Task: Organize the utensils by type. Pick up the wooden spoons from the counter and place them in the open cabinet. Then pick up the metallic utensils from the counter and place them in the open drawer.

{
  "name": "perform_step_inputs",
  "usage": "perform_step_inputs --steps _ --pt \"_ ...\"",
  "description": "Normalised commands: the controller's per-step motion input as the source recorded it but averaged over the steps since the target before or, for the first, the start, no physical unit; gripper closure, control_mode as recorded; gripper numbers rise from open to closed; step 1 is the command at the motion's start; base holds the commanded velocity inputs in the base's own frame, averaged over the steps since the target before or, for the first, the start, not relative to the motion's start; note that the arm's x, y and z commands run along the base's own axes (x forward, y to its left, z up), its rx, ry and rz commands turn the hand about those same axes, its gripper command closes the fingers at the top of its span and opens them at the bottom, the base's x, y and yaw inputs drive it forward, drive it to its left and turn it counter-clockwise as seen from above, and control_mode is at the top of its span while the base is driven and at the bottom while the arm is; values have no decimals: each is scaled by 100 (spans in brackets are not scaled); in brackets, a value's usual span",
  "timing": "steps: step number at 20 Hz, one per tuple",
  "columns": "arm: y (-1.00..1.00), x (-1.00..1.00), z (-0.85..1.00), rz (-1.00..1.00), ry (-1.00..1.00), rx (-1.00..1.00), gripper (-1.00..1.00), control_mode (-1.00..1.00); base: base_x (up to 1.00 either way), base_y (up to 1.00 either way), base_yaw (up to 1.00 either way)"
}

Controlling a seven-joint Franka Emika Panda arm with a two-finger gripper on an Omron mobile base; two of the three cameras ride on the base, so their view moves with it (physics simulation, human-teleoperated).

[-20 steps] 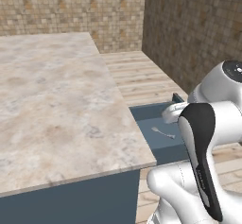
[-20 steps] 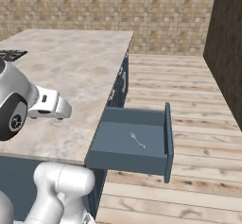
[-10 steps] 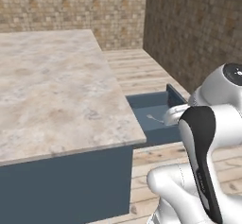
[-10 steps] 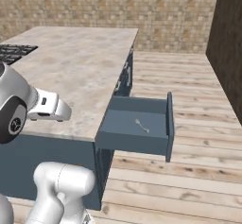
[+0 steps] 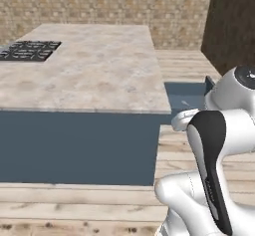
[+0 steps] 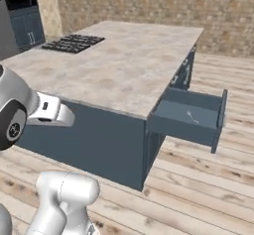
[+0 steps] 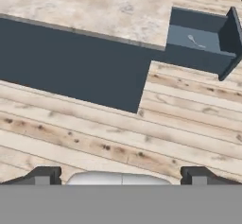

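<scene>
Fingertips point(image 7: 42, 175) of the two-finger gripper point(image 7: 120, 176) stand at the bottom corners of the hand view, spread as wide as they go with nothing between them, over bare pale wooden floor planks point(image 7: 94, 138). Beyond the planks is the dark blue-grey side of the kitchen island point(image 7: 71, 62), topped by a beige mottled stone counter point(image 7: 94, 5). Further on, the plain dark blue-grey box drawer point(image 7: 203, 43) stands pulled out from the island's side; on its flat blue bottom lies a slim silver-grey metal spoon point(image 7: 194, 41), its long axis running diagonally across the drawer floor in the hand view, though which end is the bowl is too small to tell. At the counter's far end sits a black gas hob grate point(image 6: 74, 43). Compared with a second ago, the base has swung around, so both base views now take in the island's long side and the hob, and the drawer sits further away.
</scene>
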Motion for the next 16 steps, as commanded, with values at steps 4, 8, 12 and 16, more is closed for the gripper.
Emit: perform_step_inputs --steps 4,8,12,16 --pt "0 0 0 0 0 0 -100 100 -25 0 100" --pt "0 0 0 0 0 0 -100 100 -4 0 100" --pt "0 0 0 0 0 0 -100 100 0 0 100" --pt "0 0 0 0 0 0 -100 100 0 1 100"
